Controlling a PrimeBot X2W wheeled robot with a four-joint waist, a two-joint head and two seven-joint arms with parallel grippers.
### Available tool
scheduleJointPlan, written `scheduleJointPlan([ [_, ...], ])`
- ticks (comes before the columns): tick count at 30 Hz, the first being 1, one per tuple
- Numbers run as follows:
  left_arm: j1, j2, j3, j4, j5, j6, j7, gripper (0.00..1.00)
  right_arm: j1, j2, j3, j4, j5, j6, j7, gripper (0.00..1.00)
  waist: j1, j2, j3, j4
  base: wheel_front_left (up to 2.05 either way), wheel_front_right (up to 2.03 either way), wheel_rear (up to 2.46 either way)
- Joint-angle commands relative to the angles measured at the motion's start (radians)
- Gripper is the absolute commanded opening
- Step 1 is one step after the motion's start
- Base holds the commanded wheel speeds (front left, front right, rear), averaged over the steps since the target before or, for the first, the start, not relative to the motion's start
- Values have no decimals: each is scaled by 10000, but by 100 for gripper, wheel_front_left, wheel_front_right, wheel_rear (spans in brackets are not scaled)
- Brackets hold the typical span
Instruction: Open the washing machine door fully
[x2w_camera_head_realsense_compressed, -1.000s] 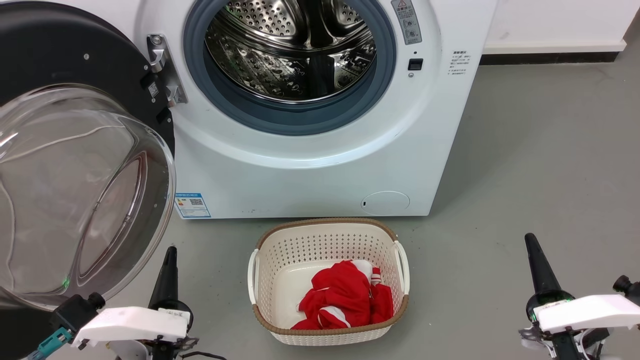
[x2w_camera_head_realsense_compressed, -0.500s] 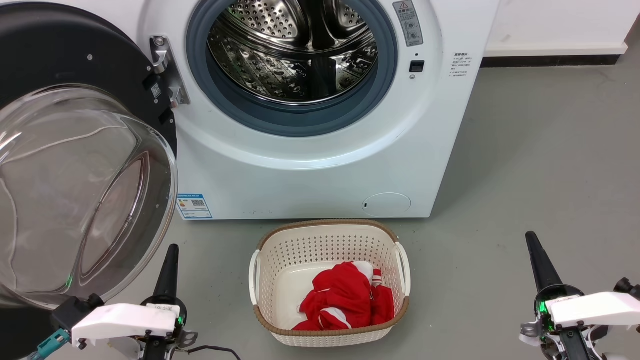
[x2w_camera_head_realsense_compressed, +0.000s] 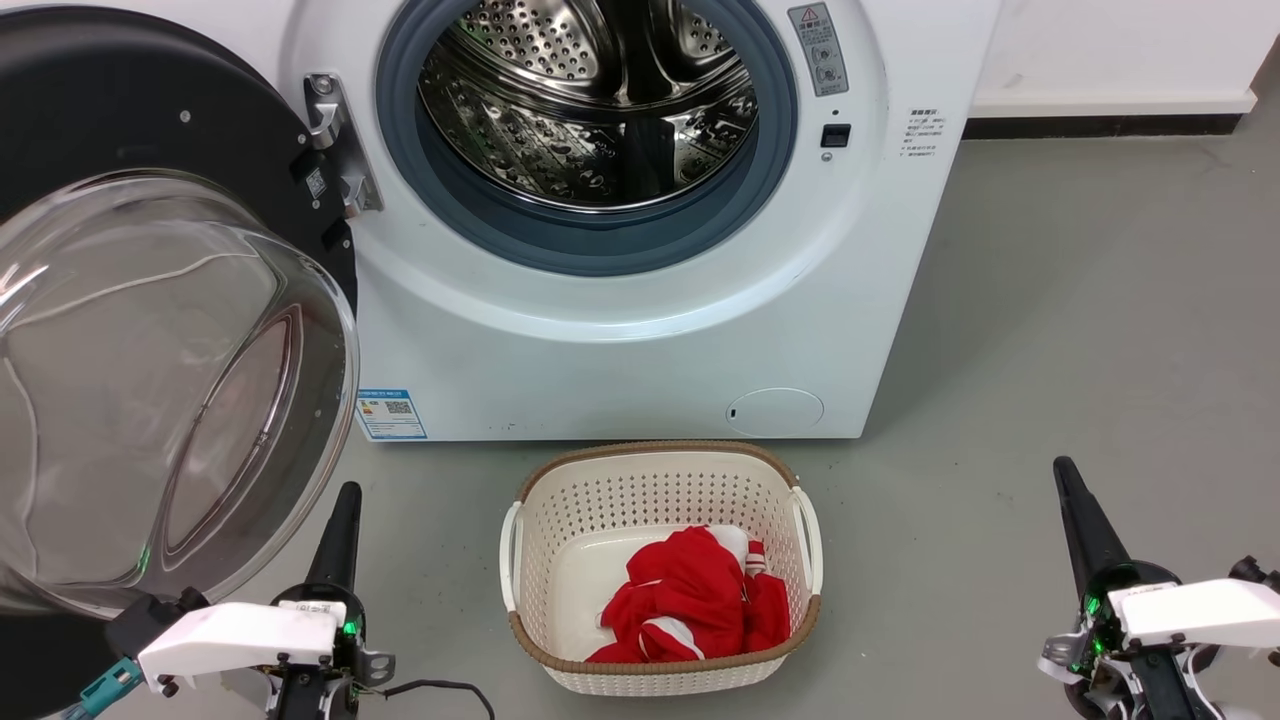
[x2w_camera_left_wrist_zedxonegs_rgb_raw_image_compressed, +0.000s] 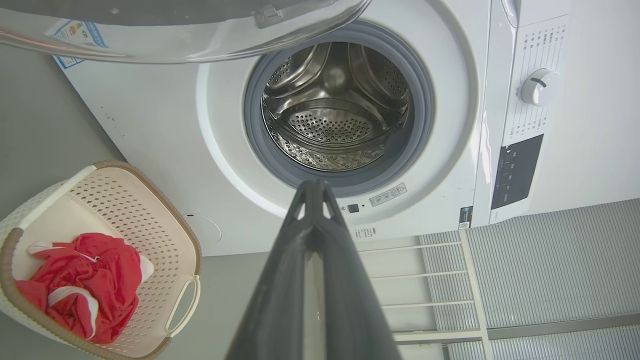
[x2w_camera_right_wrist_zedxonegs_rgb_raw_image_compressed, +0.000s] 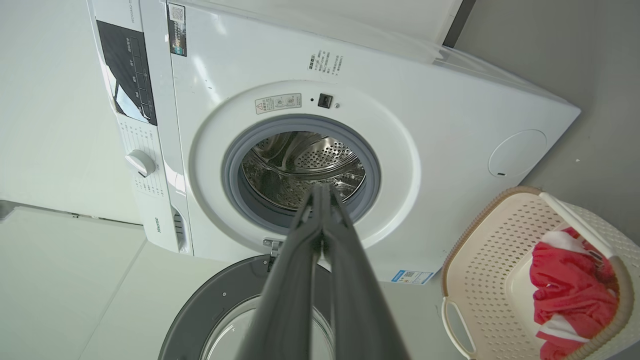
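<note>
The left pincer (x2w_camera_head_realsense_compressed: 348, 495) and right pincer (x2w_camera_head_realsense_compressed: 1062, 470) are being kept closed and empty, the left near the washing machine door (x2w_camera_head_realsense_compressed: 170, 380), the right well apart from it; since a second ago only slight wrist shifts are being seen, the door being left swung wide beside the washing machine (x2w_camera_head_realsense_compressed: 620, 350), so opening is being judged complete

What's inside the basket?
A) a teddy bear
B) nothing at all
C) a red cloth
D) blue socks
C: a red cloth with white bits lies crumpled in the basket in front of the washer.
</note>
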Motion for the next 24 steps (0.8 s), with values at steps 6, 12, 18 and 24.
scheduleJointPlan([
  [6,-216,20,54,52,-680,-75,170,0,-247,-28,-75,61,666,-2,145,0,-1,0,-19,15,0,0,0],
  [12,-258,21,77,118,-1165,-88,300,0,-293,-15,-111,127,1141,-2,242,0,-1,0,-37,29,0,0,0],
  [18,-298,21,99,181,-1642,-108,410,0,-356,-1,-149,197,1590,-1,337,0,-1,0,-54,42,0,0,0],
  [24,-333,19,122,238,-2089,-120,512,0,-377,13,-185,257,2011,-1,438,0,-1,0,-72,55,0,0,0],
])
